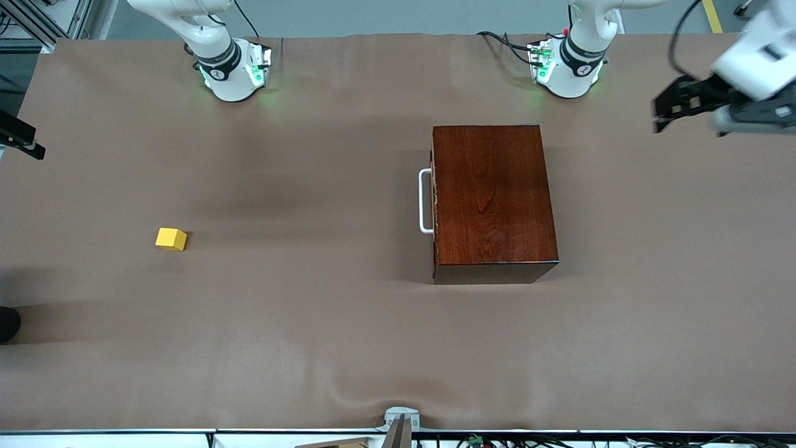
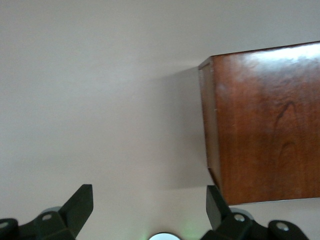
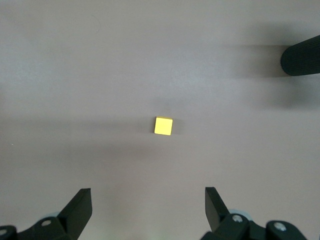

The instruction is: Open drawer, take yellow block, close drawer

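The dark reddish-brown wooden box [image 1: 491, 199] stands on the table toward the left arm's end. Its drawer [image 1: 434, 205] is shut, and the white loop handle [image 1: 425, 200] faces the right arm's end. The yellow block [image 1: 171, 239] lies alone on the table toward the right arm's end. My left gripper [image 1: 660, 115] hangs open and empty in the air beside the box. In the left wrist view the left gripper [image 2: 150, 205] has the box [image 2: 265, 125] off to one side. My right gripper [image 1: 25, 142] shows only partly at the table's edge. In the right wrist view the right gripper [image 3: 148, 205] is open and empty above the table, with the block [image 3: 163, 126] in sight.
Brown cloth [image 1: 311, 323] covers the table. A black rounded object [image 1: 7, 325] sits at the edge at the right arm's end, and it also shows in the right wrist view [image 3: 300, 60]. A small grey bracket [image 1: 401, 420] is at the table edge nearest the front camera.
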You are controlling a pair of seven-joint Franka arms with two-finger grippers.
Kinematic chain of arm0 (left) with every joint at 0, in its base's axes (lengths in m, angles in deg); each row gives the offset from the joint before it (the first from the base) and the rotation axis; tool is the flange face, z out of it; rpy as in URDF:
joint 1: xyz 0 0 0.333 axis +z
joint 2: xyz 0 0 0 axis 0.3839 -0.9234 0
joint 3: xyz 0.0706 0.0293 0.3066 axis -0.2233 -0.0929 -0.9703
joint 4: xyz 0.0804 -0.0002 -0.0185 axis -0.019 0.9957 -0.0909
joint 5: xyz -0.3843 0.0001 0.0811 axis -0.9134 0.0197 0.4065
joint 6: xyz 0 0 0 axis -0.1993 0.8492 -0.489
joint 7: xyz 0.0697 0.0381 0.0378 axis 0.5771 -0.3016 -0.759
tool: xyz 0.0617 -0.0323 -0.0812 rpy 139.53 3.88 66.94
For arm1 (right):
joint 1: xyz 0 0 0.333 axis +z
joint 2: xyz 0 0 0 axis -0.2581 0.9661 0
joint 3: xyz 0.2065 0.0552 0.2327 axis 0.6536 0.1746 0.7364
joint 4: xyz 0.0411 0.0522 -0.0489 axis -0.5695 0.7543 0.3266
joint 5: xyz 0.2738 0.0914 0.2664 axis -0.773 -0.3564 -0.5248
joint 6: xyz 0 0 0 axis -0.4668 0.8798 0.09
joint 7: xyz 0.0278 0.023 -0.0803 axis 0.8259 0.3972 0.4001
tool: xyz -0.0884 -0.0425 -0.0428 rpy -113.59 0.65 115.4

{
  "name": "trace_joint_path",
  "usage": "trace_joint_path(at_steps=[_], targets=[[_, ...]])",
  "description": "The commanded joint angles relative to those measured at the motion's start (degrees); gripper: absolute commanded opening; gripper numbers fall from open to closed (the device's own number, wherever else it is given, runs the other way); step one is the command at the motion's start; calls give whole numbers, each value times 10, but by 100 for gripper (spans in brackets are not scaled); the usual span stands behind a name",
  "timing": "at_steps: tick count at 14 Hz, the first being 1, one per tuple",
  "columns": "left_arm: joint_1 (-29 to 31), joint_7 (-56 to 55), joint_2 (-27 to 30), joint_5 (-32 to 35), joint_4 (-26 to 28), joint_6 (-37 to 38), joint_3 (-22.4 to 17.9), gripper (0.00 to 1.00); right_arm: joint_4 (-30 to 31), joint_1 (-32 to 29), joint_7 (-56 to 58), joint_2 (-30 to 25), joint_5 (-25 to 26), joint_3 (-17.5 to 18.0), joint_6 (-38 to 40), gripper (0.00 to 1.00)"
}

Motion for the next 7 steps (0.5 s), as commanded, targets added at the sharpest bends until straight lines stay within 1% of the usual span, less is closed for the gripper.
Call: trace_joint_path(at_steps=[1, 2, 4, 7], targets=[[-12, -80, -49, -6, -49, 16, 37, 100, -12, -7, 2, 5, -7, 2, 8, 100], [-19, -114, -63, -5, -59, 16, 50, 100, -12, -7, 2, 5, -7, 2, 8, 100], [-28, -146, -69, -4, -60, 15, 55, 100, -12, -7, 2, 5, -7, 2, 8, 100], [-16, -137, -66, -3, -60, 15, 50, 100, -12, -7, 2, 5, -7, 2, 8, 100]])
